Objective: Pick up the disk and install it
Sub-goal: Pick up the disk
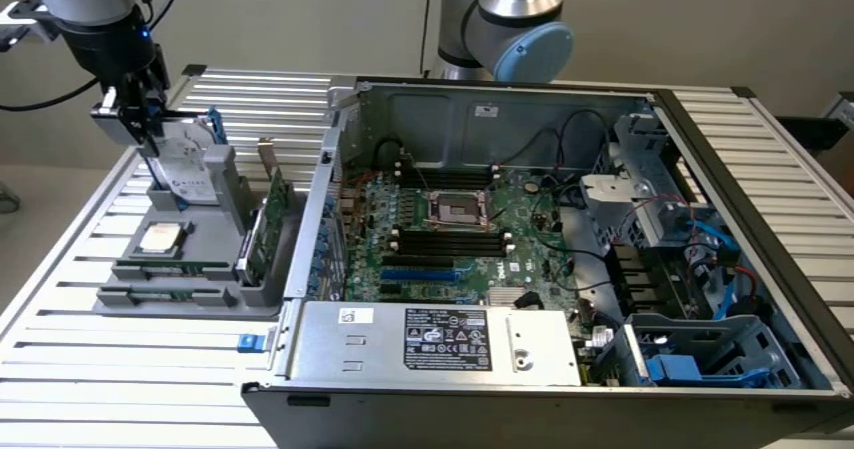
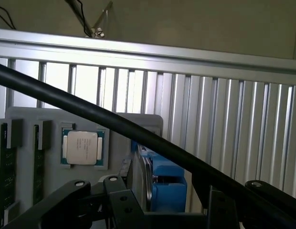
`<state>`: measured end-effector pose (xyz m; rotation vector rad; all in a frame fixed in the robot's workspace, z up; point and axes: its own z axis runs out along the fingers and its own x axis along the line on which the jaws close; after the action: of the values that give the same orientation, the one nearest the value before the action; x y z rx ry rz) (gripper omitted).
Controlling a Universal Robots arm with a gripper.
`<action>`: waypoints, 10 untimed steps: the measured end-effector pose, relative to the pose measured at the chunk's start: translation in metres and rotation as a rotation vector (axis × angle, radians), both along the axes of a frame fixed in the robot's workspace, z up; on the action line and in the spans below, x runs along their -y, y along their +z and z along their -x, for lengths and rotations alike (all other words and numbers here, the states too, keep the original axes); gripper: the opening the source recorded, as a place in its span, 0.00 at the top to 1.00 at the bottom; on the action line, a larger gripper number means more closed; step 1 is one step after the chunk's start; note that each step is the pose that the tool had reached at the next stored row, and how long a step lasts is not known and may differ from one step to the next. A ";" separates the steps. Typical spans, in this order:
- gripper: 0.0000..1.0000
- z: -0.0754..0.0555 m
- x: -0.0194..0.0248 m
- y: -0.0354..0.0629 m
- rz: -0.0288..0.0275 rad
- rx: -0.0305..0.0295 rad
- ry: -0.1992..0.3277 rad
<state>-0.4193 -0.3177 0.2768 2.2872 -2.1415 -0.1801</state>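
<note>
1. The gripper (image 1: 147,134) hangs over the far corner of the grey holder (image 1: 200,291), on the exterior view's left, well apart from the open computer case (image 1: 467,119).
2. Its jaws stand wide, one on each side of the disk (image 1: 187,176). In the wrist view a sliver of table shows between the disk's blue bracket (image 2: 168,187) and one finger (image 2: 212,198), so nothing is clamped.
3. The disk stands upright in the holder's slot, label side towards the exterior camera, with the gripper at its top edge.
4. Just beside it, the CPU chip (image 1: 163,237) lies flat in its recess in the holder.
5. A green circuit card (image 1: 276,219) stands on edge along the side of the holder nearest the case, between the disk and the case's side wall.
6. Dark memory sticks (image 2: 5,171) lie in slots on the chip's side towards the exterior camera.
7. A black cable (image 2: 138,136) runs slantwise across the wrist view, in front of the holder and the disk's top.
8. The holder and the case rest on a slatted metal table (image 1: 120,379). Inside the case, a power supply (image 1: 441,339) lies along the near edge.
</note>
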 end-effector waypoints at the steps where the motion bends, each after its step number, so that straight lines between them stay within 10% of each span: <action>1: 0.38 0.000 0.0000 0.0009 0.0000 0.0000 0.000; 10: 0.38 0.000 0.0001 0.0032 0.0000 0.0000 0.000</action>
<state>-0.4196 -0.3178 0.2801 2.2874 -2.1412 -0.1801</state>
